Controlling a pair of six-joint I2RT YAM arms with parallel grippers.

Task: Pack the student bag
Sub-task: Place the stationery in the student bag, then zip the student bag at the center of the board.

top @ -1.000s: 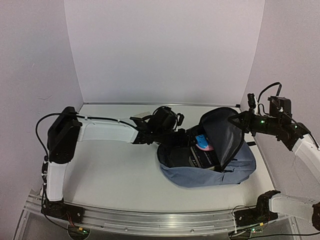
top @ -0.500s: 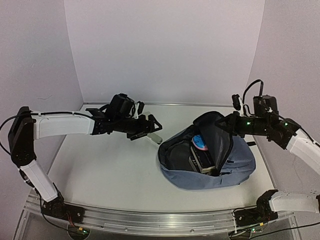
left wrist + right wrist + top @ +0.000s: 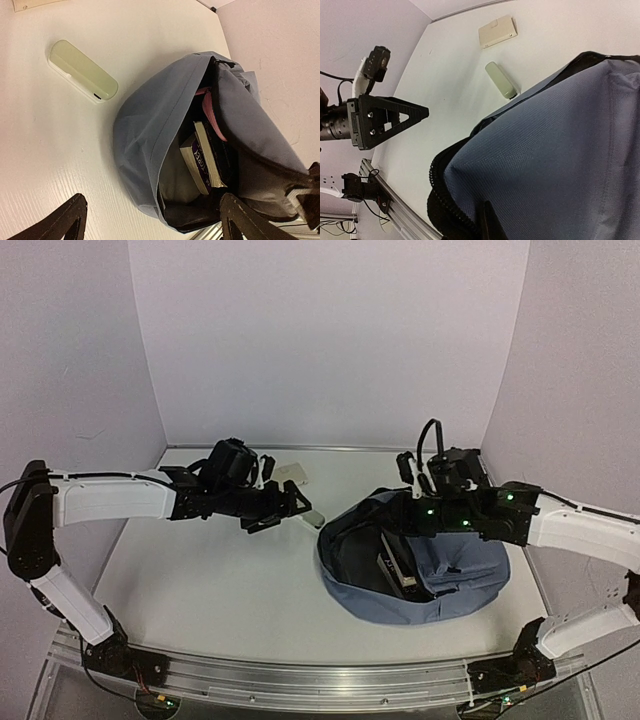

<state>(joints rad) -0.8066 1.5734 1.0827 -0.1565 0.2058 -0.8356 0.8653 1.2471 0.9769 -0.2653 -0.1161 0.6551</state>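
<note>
Over on the right half of the bench (image 3: 220, 580), closer to its right edge than its middle, the student bag (image 3: 440, 585) lies slumped with its mouth gaping up and toward the left. A couple of books (image 3: 202, 160) and a pink thing (image 3: 209, 112) are tucked inside against the dark lining. The left hand (image 3: 278, 512) hovers over the middle of the bench with its fingers spread wide and nothing between them. It's near a pale green case (image 3: 82, 77) that sits on the bench just off the bag's left rim, and a flat beige card (image 3: 497, 31) lies further back, near the back edge. The right hand (image 3: 405, 523) is right up against the bag's upper flap, and the fabric fills its wrist view, with the fingers just starting to loosen their pinch on the cloth. As for handling, the bag looks like floppy cloth, so it'll probably fold and sag wherever it's grabbed. With books in it, the bottom should be fairly heavy and sit firm. It's not fragile and not slippery. Best bet looks like the stiffer zip edge of the flap, lifted to hold the mouth open. A pinch of the loose body cloth would likely just stretch and slide.
</note>
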